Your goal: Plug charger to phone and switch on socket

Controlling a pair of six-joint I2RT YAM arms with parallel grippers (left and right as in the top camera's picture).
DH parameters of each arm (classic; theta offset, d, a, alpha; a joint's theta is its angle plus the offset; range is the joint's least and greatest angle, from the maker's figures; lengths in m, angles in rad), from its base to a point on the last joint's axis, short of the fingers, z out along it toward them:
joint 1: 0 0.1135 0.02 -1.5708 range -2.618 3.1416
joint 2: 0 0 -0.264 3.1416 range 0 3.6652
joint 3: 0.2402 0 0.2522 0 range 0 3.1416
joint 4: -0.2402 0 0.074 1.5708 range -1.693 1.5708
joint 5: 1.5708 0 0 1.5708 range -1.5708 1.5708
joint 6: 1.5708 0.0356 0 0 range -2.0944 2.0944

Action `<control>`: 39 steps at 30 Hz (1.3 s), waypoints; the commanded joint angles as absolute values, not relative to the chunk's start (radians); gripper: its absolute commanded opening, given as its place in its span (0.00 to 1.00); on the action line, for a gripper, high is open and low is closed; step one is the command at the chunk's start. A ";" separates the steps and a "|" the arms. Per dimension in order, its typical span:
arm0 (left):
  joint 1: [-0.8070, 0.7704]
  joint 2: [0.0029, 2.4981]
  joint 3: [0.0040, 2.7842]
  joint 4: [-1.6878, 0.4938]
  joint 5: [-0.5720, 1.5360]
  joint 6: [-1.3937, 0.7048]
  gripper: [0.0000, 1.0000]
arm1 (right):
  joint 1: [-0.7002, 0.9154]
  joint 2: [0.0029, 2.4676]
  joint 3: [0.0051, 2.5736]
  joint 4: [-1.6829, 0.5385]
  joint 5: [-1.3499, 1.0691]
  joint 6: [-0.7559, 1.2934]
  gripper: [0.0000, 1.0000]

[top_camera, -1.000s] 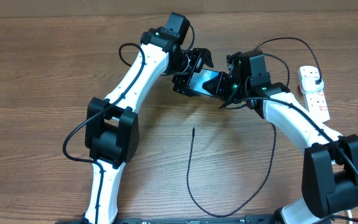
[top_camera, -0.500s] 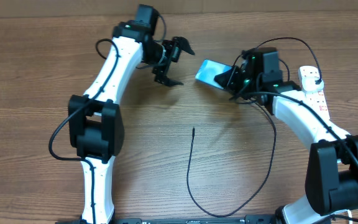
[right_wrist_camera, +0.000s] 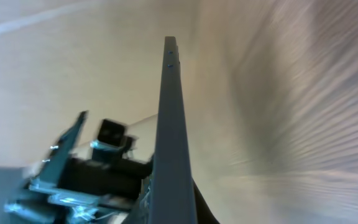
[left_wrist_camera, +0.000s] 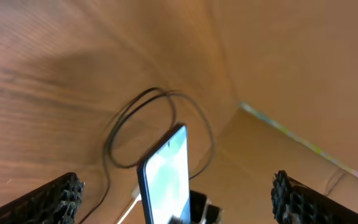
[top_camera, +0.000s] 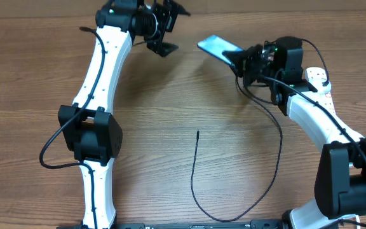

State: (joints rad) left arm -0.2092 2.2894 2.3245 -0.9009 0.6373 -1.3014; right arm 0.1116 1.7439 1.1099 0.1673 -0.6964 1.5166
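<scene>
The phone (top_camera: 216, 45), its blue screen lit, is held tilted above the table at the back, with my right gripper (top_camera: 240, 58) shut on its right end. The right wrist view shows the phone (right_wrist_camera: 171, 124) edge-on, rising from the jaws. My left gripper (top_camera: 164, 27) stands wide open to the left of the phone, apart from it; its fingers (left_wrist_camera: 55, 200) frame the phone (left_wrist_camera: 166, 177) from a distance. The charger (top_camera: 194, 172) lies on the table in a long curve, its tip (top_camera: 197, 132) free at mid-table. The socket (top_camera: 323, 95) lies at the right.
The charger's black wire (top_camera: 297, 43) loops behind the right wrist near the socket. The black wire and a plug (top_camera: 320, 75) sit at the socket's far end. The table's back edge meets a brown wall (top_camera: 265, 6) just behind both grippers.
My left gripper has drawn away from the phone to the back left, staying open. My right gripper has carried the phone up and toward the back right.
</scene>
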 commanded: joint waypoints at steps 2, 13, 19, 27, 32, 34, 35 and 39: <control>-0.223 2.262 2.360 -0.830 0.613 -1.318 1.00 | 0.110 1.742 1.132 0.300 -0.758 1.824 0.04; -0.309 2.263 2.359 -0.781 0.567 -1.347 1.00 | 0.111 1.742 1.132 0.516 -0.761 2.046 0.04; -0.350 2.263 2.359 -0.781 0.504 -1.347 1.00 | 0.111 1.742 1.132 0.516 -0.769 2.046 0.04; -0.361 2.263 2.359 -0.781 0.463 -1.350 0.95 | 0.112 1.742 1.132 0.516 -0.773 2.046 0.04; -0.361 2.263 2.359 -0.781 0.456 -1.367 0.79 | 0.112 1.742 1.132 0.515 -0.788 2.045 0.04; -0.361 2.263 2.359 -0.781 0.455 -1.385 0.75 | 0.114 1.742 1.132 0.515 -0.788 2.041 0.04; -0.361 2.263 2.359 -0.781 0.456 -1.396 0.74 | 0.118 1.742 1.132 0.515 -0.788 2.041 0.04; -0.361 2.263 2.359 -0.782 0.456 -1.444 0.70 | 0.131 1.742 1.132 0.515 -0.788 2.041 0.04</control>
